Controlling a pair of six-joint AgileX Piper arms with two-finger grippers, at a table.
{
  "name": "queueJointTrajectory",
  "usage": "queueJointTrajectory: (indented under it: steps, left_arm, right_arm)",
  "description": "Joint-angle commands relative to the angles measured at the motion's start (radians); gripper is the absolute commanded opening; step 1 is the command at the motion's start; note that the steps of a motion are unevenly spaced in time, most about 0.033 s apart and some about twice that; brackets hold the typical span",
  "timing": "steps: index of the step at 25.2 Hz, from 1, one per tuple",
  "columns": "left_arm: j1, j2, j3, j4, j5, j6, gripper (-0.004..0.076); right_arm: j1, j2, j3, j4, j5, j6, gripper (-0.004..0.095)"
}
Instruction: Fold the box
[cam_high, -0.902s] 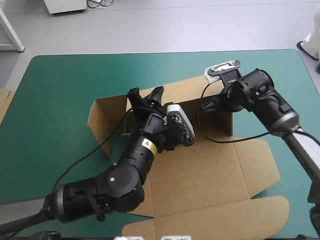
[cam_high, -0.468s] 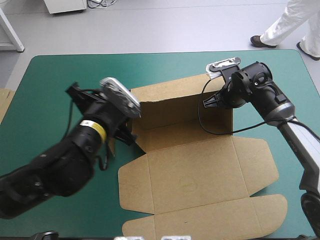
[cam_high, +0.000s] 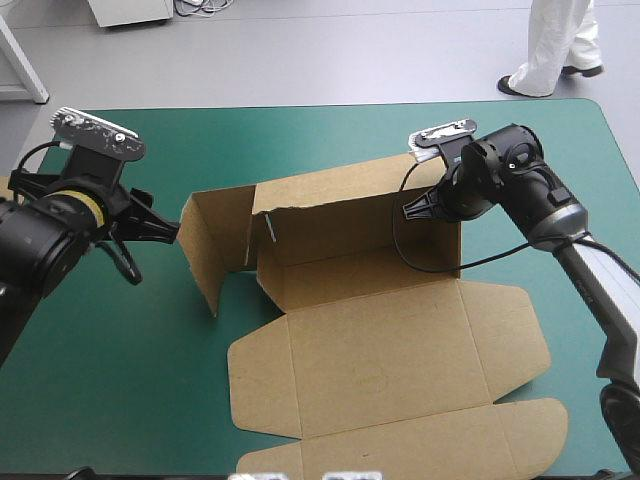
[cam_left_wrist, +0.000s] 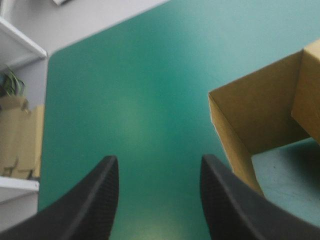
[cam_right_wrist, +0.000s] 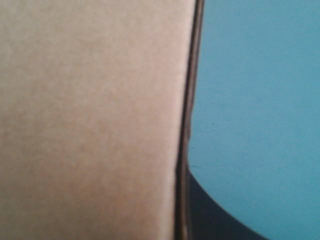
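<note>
Right wrist view is nearly useless: brown board fills most of it, with one black finger (cam_right_wrist: 215, 222) tight against the sheet's edge and the other hidden behind it. From the high view, right gripper (cam_high: 412, 209) sits at the right end of the raised far wall. I read it as clamped on the box (cam_high: 385, 345).

The box's near lid flap is cut off at the high view's bottom edge.

The box lies mid-counter (cam_high: 120, 380). Its long axis runs left to right, skewed a little. The far wall is upright, the lid is flat toward the robot, and the open side faces the robot. The left side flap (cam_high: 205, 240) stands on edge, swung outward.

Left gripper (cam_left_wrist: 159, 167) is released, fingers well apart over the teal-green cover. It is beside that flap and not touching it.

Only the left wrist view shows the spare board (cam_left_wrist: 22, 130) past the counter's left edge.
</note>
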Motion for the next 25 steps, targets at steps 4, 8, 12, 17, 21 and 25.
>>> queueJointTrajectory:
  steps: [4, 8, 12, 17, 21, 25]
  left_arm:
    - [0.357, 0.089, -0.013, -0.378, -0.142, 0.171, 0.0365]
    - [0.558, 0.147, -0.013, -0.547, -0.149, 0.224, 0.0365]
    - [0.683, 0.183, 0.004, -0.614, -0.131, 0.226, 0.0365]
    - [0.683, 0.185, 0.061, -0.643, -0.153, 0.226, 0.0365]
    - [0.683, 0.185, 0.096, -0.718, -0.175, 0.289, 0.0365]
    - [0.683, 0.185, 0.116, -0.745, -0.175, 0.334, 0.0365]
  right_arm:
    - [-0.005, -0.039, -0.033, 0.015, -0.014, -0.036, -0.002]
    - [-0.005, -0.039, -0.033, 0.017, -0.003, -0.036, -0.002]
    - [-0.005, -0.038, -0.033, 0.041, 0.055, -0.036, -0.002]
    - [-0.055, -0.003, -0.033, 0.145, 0.084, -0.036, -0.0019]
    - [-0.072, 0.044, -0.033, 0.113, 0.015, -0.025, -0.001]
    - [-0.069, 0.054, -0.033, 0.081, -0.151, -0.025, 0.02]
